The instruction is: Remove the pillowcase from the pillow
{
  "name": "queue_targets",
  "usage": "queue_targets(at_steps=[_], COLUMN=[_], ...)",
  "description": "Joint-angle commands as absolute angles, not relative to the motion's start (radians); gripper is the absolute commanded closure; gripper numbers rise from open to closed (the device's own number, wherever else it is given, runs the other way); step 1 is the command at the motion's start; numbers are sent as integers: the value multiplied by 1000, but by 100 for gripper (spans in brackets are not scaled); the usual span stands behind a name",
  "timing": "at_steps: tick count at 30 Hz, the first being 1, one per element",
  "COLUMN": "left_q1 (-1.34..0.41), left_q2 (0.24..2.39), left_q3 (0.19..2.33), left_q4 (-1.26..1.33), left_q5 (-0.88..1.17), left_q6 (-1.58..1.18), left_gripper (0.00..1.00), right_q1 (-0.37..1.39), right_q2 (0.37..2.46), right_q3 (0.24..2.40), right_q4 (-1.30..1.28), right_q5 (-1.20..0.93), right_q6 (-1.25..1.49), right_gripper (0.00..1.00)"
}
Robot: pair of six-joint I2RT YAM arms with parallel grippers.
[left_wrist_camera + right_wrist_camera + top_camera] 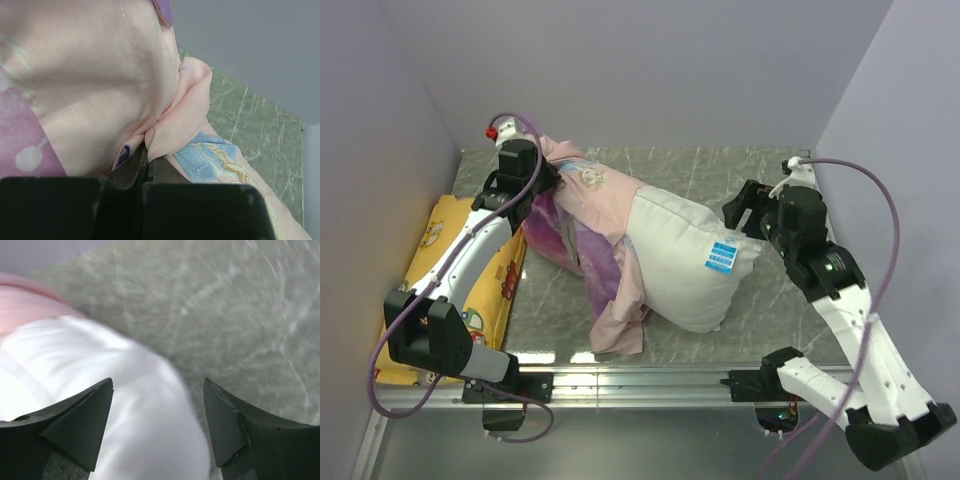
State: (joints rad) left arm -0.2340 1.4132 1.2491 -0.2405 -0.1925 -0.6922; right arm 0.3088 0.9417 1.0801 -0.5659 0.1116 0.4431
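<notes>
Pale lavender walls (640, 70) close in the far, left and right sides of a grey-green marbled counter (775, 300), so your working room is boxed on three sides. The pillow (680, 265) lies across the middle of the counter. Its right half is bare and white with the blue-white tag (722, 256) showing, while its left half sits inside the pillowcase (590, 200). The fabric is bunched and partly turned to its paler pink inside, trailing from the far-left corner down toward the near edge. I'd call the job roughly half done: the cover has been peeled back but must come off the hidden end. Your left tool (146, 162) is pinched closed on a fold of the pillowcase near the far-left corner. Your right tool (158, 382) is spread wide with nothing in it, hovering over the pillow's right end near the right edge; I cannot tell whether it touches. The left tool is already close to the far and left walls, so there is little room to pull further that way. A yellow cushion (428, 245) fills the left edge. The clearest open counter is at the far-right corner and along the near-right edge, before the metal rail (640, 380).
</notes>
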Motion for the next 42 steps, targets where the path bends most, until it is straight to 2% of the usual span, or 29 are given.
queue_targets(at_steps=[1, 6, 9, 15, 18, 20, 22, 23, 24, 27, 28, 31, 34, 40, 42], left_q1=[-252, -267, -285, -299, -302, -302, -302, -302, -302, -302, -302, -304, -316, -382, -414], left_q2=[1447, 1462, 1473, 1485, 1480, 1462, 1448, 1433, 1424, 1387, 1375, 1307, 1218, 1051, 1006], left_q3=[1223, 1241, 1255, 1269, 1282, 1292, 1302, 1318, 1324, 1354, 1362, 1362, 1319, 1134, 1066], left_q4=[-250, -252, -255, -259, -271, -276, -276, -276, -275, -288, -294, -296, -316, -331, -273], left_q5=[-301, -298, -301, -296, -290, -285, -256, -239, -226, -181, -167, -134, -112, -100, -37], left_q6=[-666, -669, -664, -655, -647, -635, -618, -612, -598, -574, -569, -560, -560, -586, -604], left_gripper=[100, 100, 100, 100, 100, 100, 100, 100, 99, 68, 48, 23, 18, 19, 18], right_q1=[437, 807, 923, 1029, 1023, 1022, 1020, 1022, 1020, 1022, 1020, 1019, 1019, 1017, 1017], right_q2=[871, 902, 975, 1189, 1308, 1354, 1348, 1342, 1332, 1299, 1286, 1270, 1279, 1278, 1272], right_q3=[1216, 1201, 1163, 1094, 1100, 1092, 1069, 1065, 1052, 1034, 1029, 1014, 1023, 1046, 1058], right_q4=[-612, -623, -607, -552, -604, -600, -566, -558, -543, -523, -522, -511, -518, -531, -537], right_q5=[199, 431, 509, 592, 693, 727, 729, 724, 718, 712, 713, 704, 700, 693, 695], right_q6=[385, 373, 351, 322, 389, 391, 406, 414, 422, 426, 429, 428, 437, 446, 454], right_gripper=[19, 17, 15, 6, 7, 17, 71, 90, 100, 100, 100, 100, 100, 100, 100])
